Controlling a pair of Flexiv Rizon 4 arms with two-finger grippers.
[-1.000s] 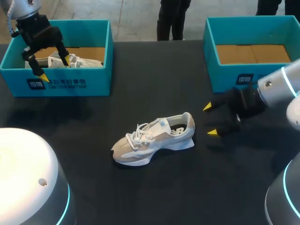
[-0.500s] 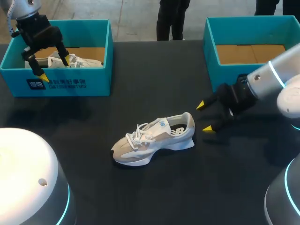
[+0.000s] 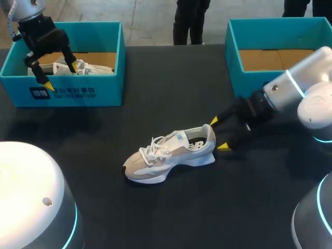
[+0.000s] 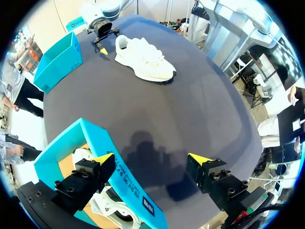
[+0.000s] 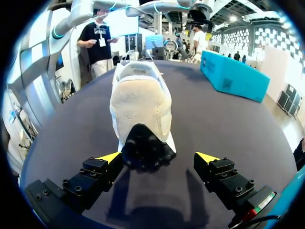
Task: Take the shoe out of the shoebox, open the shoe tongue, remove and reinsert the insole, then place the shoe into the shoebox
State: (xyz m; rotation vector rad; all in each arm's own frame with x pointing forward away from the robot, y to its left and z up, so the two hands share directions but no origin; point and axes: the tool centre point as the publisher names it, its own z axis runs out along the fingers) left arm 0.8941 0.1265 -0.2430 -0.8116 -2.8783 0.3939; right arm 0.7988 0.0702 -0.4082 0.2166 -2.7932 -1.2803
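Black cloth covers the table [image 3: 171, 72], and a teal shoebox sits at each far corner. The left shoebox [image 3: 78, 94] has a pale shoe lying inside it [image 3: 94, 68], on the brown cardboard floor. The right shoebox [image 3: 244, 78] shows its brown cardboard bottom.

Out near the middle of the table, well away from both boxes, lies the task's shoe [image 3: 166, 155], a beige and white trainer resting on its sole. Its laces are tied, its toe points toward the near left and its heel toward the right.

The right arm comes in low from the right side, and the right gripper [image 3: 218, 134] sits right at that heel. Its fingers are spread wide: from the wrist camera the dark heel patch sits between the yellow tips, close against one finger [image 5: 97, 171] and clear of the other. I cannot tell whether the nearer finger actually touches.

The left gripper [image 4: 151, 159] hangs over the front wall of the left shoebox, fingers wide apart and holding nothing. The teal wall runs between them, with one tip over the inside of the box and the other over the table.
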